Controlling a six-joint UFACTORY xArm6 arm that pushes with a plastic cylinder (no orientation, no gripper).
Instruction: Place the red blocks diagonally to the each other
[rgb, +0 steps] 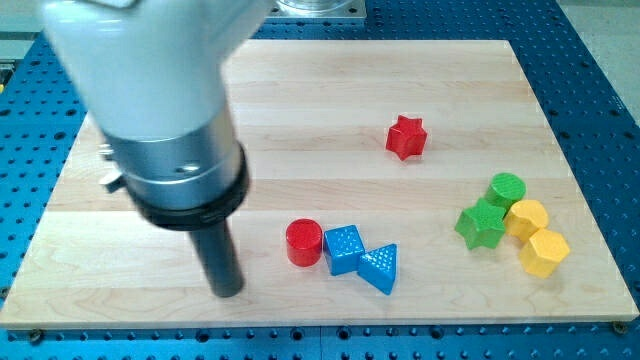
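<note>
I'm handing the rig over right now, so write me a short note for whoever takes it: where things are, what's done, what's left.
My tip rests on the board at the view's lower left, just left of the red cylinder, apart from it.
The red cylinder touches the blue cube; the red star sits alone, up and to the right.
The reds already lie on a rough diagonal; perhaps nudge the cylinder to tidy it.

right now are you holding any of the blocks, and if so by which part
Nothing is held. I have no fingers, only a rod; my tip rests on the board, apart from and to the view's left of the red cylinder.
</note>
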